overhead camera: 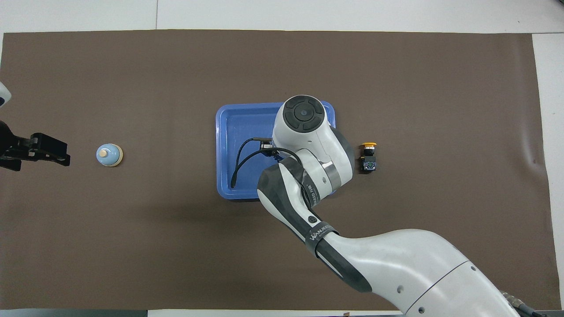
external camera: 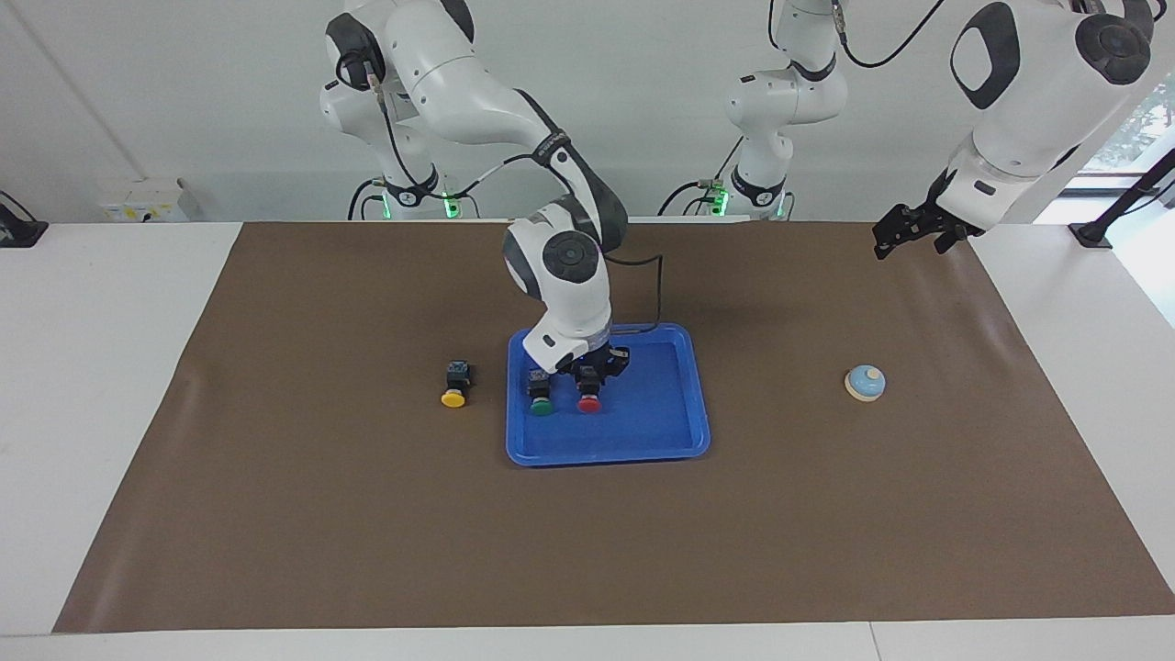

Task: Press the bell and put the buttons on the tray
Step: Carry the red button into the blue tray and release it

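Brown mat (external camera: 367,514): right gripper (external camera: 587,370) on red button (external camera: 588,401).

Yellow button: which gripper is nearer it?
Right. The right gripper is low in the tray beside the yellow button; the left gripper waits past the bell.

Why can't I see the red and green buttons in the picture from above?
In the overhead view the right arm covers that part of the tray, hiding them; only the yellow button shows. In the facing view the green button and red button sit in the tray, under the right gripper.
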You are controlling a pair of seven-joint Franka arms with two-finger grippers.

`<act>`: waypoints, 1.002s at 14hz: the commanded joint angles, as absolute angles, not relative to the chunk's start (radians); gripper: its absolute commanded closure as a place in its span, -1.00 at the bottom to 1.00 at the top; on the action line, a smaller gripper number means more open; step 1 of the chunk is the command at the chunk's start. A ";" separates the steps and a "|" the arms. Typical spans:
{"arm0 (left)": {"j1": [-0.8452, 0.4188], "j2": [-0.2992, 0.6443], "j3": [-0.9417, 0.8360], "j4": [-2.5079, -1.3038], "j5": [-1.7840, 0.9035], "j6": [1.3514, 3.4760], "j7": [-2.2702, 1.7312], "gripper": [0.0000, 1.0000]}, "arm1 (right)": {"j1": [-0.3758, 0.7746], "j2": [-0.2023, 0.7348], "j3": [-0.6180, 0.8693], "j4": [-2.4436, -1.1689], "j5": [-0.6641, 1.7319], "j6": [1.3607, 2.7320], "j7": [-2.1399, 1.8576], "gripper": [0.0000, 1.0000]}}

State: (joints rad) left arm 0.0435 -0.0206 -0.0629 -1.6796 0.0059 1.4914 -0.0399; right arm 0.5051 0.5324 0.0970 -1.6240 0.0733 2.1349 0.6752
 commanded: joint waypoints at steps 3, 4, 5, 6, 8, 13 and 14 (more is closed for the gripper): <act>0.041 -0.029 -0.058 -1.674 -0.003 1.473 -0.051 -1.00 | 0.512 0.476 0.098 -1.726 0.072 2.183 0.693 0.96; 0.041 -0.029 -0.058 -1.675 -0.003 1.473 -0.051 -1.00 | 0.512 0.476 0.097 -1.726 0.072 2.183 0.695 -0.27; 0.041 -0.029 -0.058 -1.674 -0.003 1.473 -0.051 -1.00 | 0.512 0.476 0.095 -1.718 0.058 2.157 0.695 -0.99; 0.041 -0.029 -0.058 -1.675 -0.003 1.473 -0.051 -1.00 | 0.511 0.474 0.092 -1.697 0.057 2.114 0.695 -1.00; 0.041 -0.029 -0.058 -1.675 -0.003 1.473 -0.051 -1.00 | 0.497 0.450 0.087 -1.645 0.057 2.044 0.696 -1.00; 0.041 -0.029 -0.058 -1.675 -0.003 1.473 -0.051 -1.00 | 0.352 0.290 0.046 -1.715 0.006 1.910 0.546 -1.00; 0.041 -0.029 -0.058 -1.675 -0.003 1.473 -0.051 -1.00 | 0.306 0.269 0.048 -1.744 -0.004 1.908 0.520 -1.00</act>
State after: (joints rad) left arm 0.0435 -0.0206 -0.0629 -1.6796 0.0059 1.4914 -0.0399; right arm 0.3778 0.3259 0.0363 -1.6585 0.0210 1.9025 0.5707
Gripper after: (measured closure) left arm 0.000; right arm 0.000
